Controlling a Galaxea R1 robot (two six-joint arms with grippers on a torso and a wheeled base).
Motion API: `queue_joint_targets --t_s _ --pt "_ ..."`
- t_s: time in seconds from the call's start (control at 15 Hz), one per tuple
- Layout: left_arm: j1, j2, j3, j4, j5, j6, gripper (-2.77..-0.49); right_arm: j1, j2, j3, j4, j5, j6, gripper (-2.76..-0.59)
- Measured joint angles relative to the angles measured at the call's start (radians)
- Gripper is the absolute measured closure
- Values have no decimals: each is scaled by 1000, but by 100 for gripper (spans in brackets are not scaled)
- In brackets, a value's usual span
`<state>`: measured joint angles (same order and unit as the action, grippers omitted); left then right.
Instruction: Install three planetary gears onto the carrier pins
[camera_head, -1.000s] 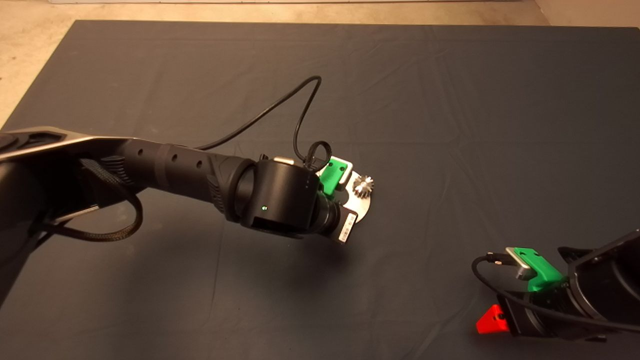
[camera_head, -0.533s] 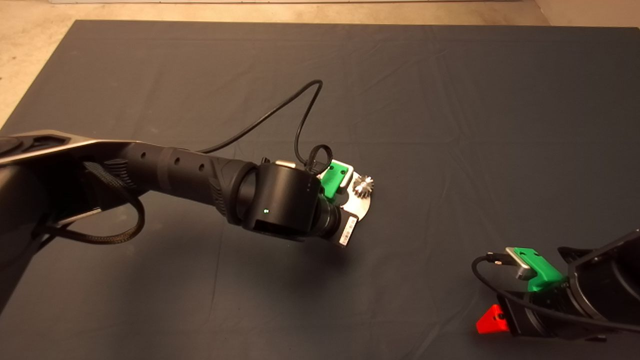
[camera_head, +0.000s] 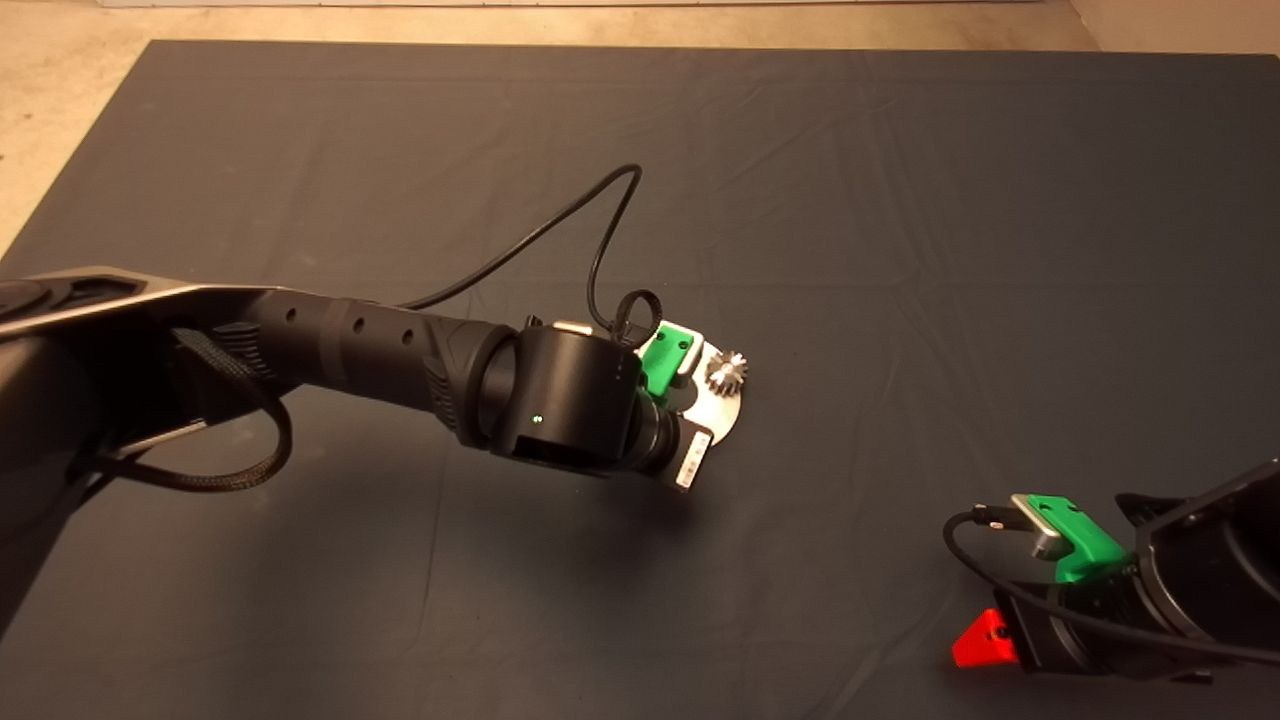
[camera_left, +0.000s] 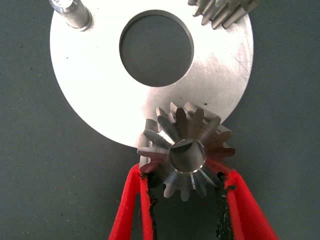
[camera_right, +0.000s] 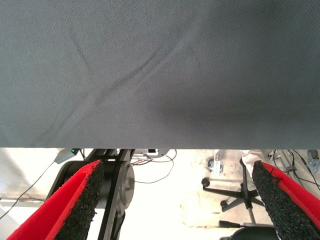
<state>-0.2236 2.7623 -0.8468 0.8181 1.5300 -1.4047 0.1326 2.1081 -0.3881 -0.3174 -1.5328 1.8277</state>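
Silvery gear (camera_left: 186, 155) clamped between the left gripper's (camera_left: 184, 200) red fingers (camera_left: 131, 200), over the disc's (camera_left: 100, 95) near rim.

Near right, the right gripper (camera_right: 177, 200) waits at the mat's (camera_head: 900, 250) edge, fingers wide apart. A white label on the left wrist (camera_head: 694, 458) cannot be read. The held gear's bore faces up, axis upright. Farther on, a second gear (camera_head: 727, 371) sits on the disc's right side and a bare pin (camera_left: 75, 15) stands upright. Open mat lies all around the disc.
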Motion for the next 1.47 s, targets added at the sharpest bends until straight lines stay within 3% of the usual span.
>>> queue_joint_targets --t_s 0.8,1.47 --pt "27 17 -26 33 9 7 -49 0 0 0 0 0 0 -220" --pt "32 29 -41 41 12 30 -49 0 0 0 0 0 0 -220"
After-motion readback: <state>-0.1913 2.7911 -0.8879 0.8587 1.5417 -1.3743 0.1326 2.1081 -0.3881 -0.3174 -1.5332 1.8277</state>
